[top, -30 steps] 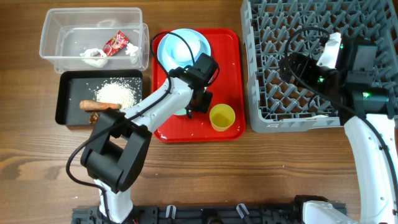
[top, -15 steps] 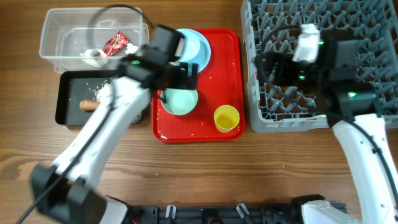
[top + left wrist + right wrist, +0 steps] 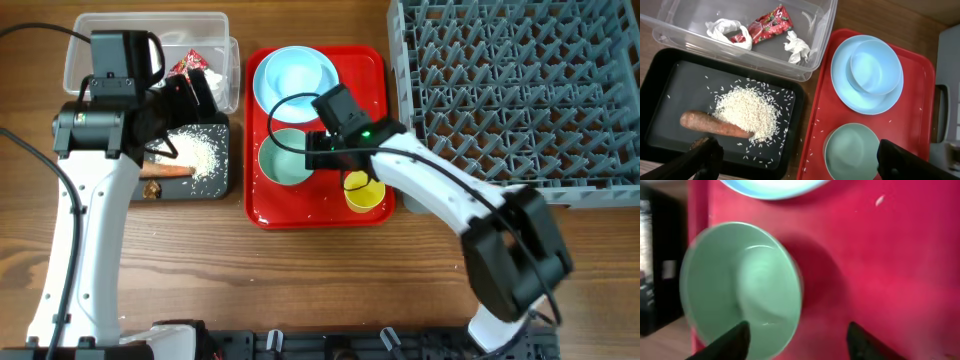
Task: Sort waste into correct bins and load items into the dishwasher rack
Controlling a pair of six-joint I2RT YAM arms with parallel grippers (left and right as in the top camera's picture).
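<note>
A pale green bowl [image 3: 283, 160] [image 3: 740, 285] stands on the flat red tray [image 3: 372, 75]. My right gripper [image 3: 309, 152] [image 3: 797, 342] is open astride its right rim, one finger inside and one over the tray. Behind it, a small bowl [image 3: 298, 70] sits on the light-blue plate [image 3: 268, 95]. A yellow cup [image 3: 362, 192] stands at the tray's front right. My left gripper [image 3: 185, 100] [image 3: 800, 162] hangs open and empty high above the black bin [image 3: 670, 100], which holds rice [image 3: 747, 107] and a carrot [image 3: 710, 124]. The clear bin [image 3: 685, 30] holds the red wrapper [image 3: 765, 22] and white paper [image 3: 797, 45].
The grey dishwasher rack [image 3: 500, 90] fills the right back of the table, next to the tray. A small brown scrap [image 3: 697, 143] lies in the black bin by the carrot. Loose rice grains dot the tray [image 3: 817, 130].
My left gripper opened and drew back from the tray to above the bins, leaving the green bowl on the tray. My right arm swung from the rack down to that bowl, its jaws narrowing.
</note>
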